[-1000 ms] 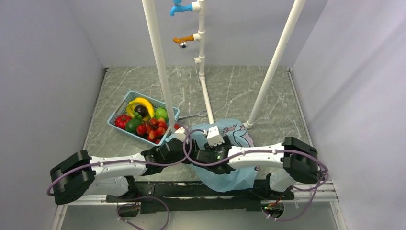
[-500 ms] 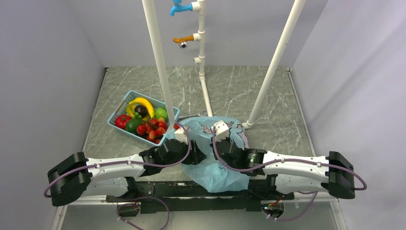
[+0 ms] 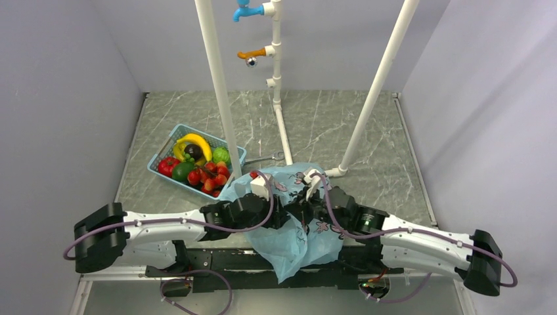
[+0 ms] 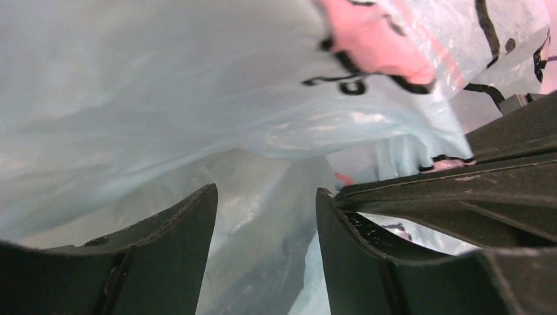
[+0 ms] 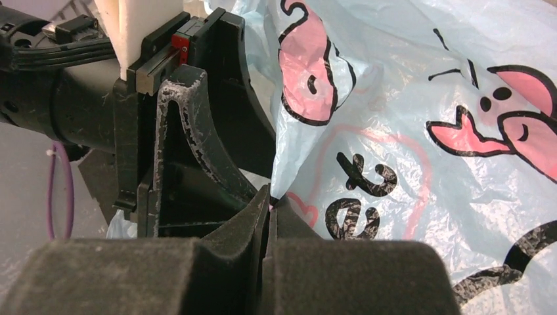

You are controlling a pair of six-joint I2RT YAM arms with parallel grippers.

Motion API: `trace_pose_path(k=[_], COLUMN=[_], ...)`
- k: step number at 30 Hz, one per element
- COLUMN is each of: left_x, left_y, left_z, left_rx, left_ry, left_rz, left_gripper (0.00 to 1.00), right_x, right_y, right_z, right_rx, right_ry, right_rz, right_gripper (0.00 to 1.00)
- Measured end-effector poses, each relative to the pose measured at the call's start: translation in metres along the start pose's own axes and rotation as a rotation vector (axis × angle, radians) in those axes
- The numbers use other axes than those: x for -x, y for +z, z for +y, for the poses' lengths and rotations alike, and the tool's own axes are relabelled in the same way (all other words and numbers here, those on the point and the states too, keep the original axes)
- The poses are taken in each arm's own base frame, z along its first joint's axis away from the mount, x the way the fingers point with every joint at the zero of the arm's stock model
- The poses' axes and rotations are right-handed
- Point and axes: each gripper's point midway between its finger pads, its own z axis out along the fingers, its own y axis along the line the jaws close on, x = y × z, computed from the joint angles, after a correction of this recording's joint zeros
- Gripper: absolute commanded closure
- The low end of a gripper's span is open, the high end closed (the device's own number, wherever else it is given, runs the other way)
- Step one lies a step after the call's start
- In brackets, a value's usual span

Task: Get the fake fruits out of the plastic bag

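The overhead view alone shows the whole plastic bag (image 3: 292,246). It lies at the middle of the tabletop's (image 3: 328,118) near edge, bunched between the two arms. Its long axis runs far to near, and it tapers to a point that hangs past the near edge over the black base rail. I cannot tell where its mouth faces.

Only the right wrist view shows the print clearly: thin, crinkled, translucent light-blue film with black "et" lettering, pink shapes outlined in black and a faint pink outline.

That view also shows the right gripper (image 5: 269,207) clenched, its tips meeting on a fold of the film. One black finger (image 5: 187,151) of the other arm stands just beside it.

The left wrist view looks into pale folds. There the left gripper (image 4: 266,193) is released, its fingers apart with film around and beyond them. A small red spot shows past them, too small to identify.

The fake fruits (image 3: 203,177) sit in the blue basket (image 3: 164,147) toward the tabletop's left edge: small glossy red pieces, a larger red one and a dark green one. The red piece (image 3: 253,174) at the bag's far edge is part of the left gripper.
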Motion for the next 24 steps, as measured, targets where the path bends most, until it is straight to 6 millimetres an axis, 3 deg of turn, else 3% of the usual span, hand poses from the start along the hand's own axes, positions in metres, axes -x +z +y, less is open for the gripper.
trace_pose_path(k=[8, 12, 17, 21, 24], left_x=[-0.013, -0.017, -0.022, -0.016, -0.004], left_y=[0.031, 0.047, 0.062, 0.067, 0.059], left_z=[0.005, 0.005, 0.005, -0.003, -0.009], left_rx=[0.069, 0.072, 0.062, 0.034, 0.016], left_ry=[0.044, 0.045, 0.046, 0.032, 0.007], left_rz=[0.051, 0.050, 0.047, 0.017, -0.030], left_gripper=[0.38, 0.30, 0.30, 0.33, 0.32], right_x=[-0.007, -0.003, -0.008, -0.012, -0.014], right_y=[-0.023, -0.031, -0.034, -0.035, -0.033], right_z=[-0.011, -0.010, -0.017, -0.020, -0.019], right_rx=[0.008, 0.017, -0.013, -0.027, -0.020], right_ry=[0.087, 0.114, 0.129, 0.140, 0.142], right_rz=[-0.061, -0.087, -0.076, -0.065, -0.053], right_gripper=[1.00, 1.00, 1.00, 1.00, 1.00])
